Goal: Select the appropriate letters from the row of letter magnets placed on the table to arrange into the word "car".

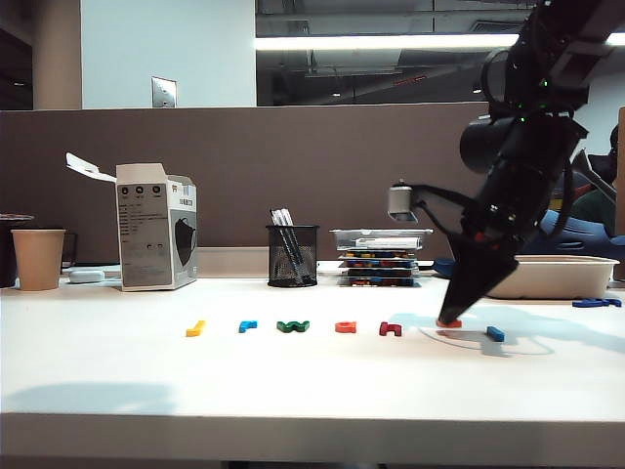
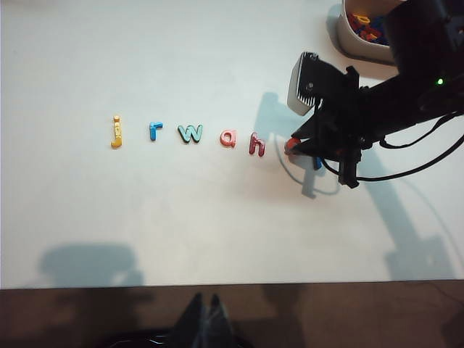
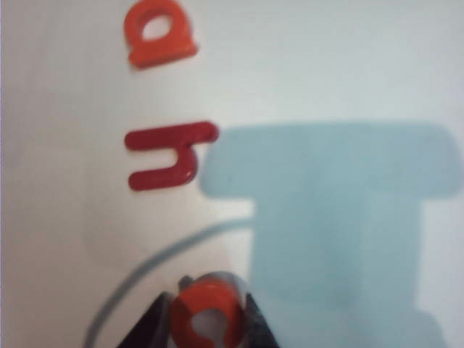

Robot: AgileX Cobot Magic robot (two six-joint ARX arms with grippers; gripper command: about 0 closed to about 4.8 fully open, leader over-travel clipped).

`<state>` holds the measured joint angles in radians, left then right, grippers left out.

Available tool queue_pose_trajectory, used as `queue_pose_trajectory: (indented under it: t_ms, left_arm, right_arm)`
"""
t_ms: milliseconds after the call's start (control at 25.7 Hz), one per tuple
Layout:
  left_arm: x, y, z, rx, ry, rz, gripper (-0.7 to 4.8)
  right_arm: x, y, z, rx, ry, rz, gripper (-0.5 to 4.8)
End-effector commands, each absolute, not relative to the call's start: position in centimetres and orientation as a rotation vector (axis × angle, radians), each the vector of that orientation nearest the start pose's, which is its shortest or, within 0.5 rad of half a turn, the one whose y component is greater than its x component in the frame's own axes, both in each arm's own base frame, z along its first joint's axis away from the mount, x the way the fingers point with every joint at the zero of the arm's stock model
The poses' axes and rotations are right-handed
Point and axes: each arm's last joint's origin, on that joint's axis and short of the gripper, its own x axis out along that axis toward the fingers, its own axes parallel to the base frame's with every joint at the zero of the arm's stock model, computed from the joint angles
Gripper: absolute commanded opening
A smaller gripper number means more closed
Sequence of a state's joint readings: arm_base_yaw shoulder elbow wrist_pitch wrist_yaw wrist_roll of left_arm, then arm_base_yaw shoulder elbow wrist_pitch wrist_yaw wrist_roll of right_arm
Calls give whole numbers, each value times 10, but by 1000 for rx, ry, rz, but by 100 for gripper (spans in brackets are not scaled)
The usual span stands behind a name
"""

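The letter magnets lie in a row on the white table [image 1: 293, 381]: yellow "j" [image 1: 195, 328], blue "r" [image 1: 248, 325], green "w" [image 1: 292, 326], orange-red "a" [image 1: 346, 327], dark red "h" [image 1: 391, 328]. My right gripper [image 1: 451, 318] points down at the row's right end, shut on the orange-red "c" [image 3: 205, 315], which sits just above the table between the fingers. A plain blue bar [image 1: 495, 333] lies just right of it. My left gripper [image 2: 205, 299] hovers off the table's front edge, tips together, holding nothing. From there the "r" [image 2: 155, 130] and "a" [image 2: 228, 138] show.
Along the back stand a paper cup [image 1: 39, 258], a white carton [image 1: 154, 227], a mesh pen holder [image 1: 292, 255], stacked clear trays [image 1: 381, 256] and a white tub [image 1: 552, 277] of spare letters. Loose blue pieces [image 1: 598, 303] lie at the far right.
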<state>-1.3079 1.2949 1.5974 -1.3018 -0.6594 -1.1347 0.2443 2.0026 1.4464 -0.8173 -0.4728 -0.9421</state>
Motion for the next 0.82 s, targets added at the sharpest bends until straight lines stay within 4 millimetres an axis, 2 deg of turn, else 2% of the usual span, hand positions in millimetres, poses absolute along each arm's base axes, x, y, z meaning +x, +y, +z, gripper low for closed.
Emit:
queue_pose_trajectory:
  t_ms: [39,350,817]
  left_arm:
    - [73,-200,413,-233,758,-190,-5]
    - [73,-200,413,-234,758,-190,-5]
    - [73,-200,413,-233,758,-190,-5]
  right_arm:
    - [374,109,182,-543,947,1222,104]
    - [366,121,184,-530,963,1276,104]
    - [346,168,187,-505,1000,1352,103]
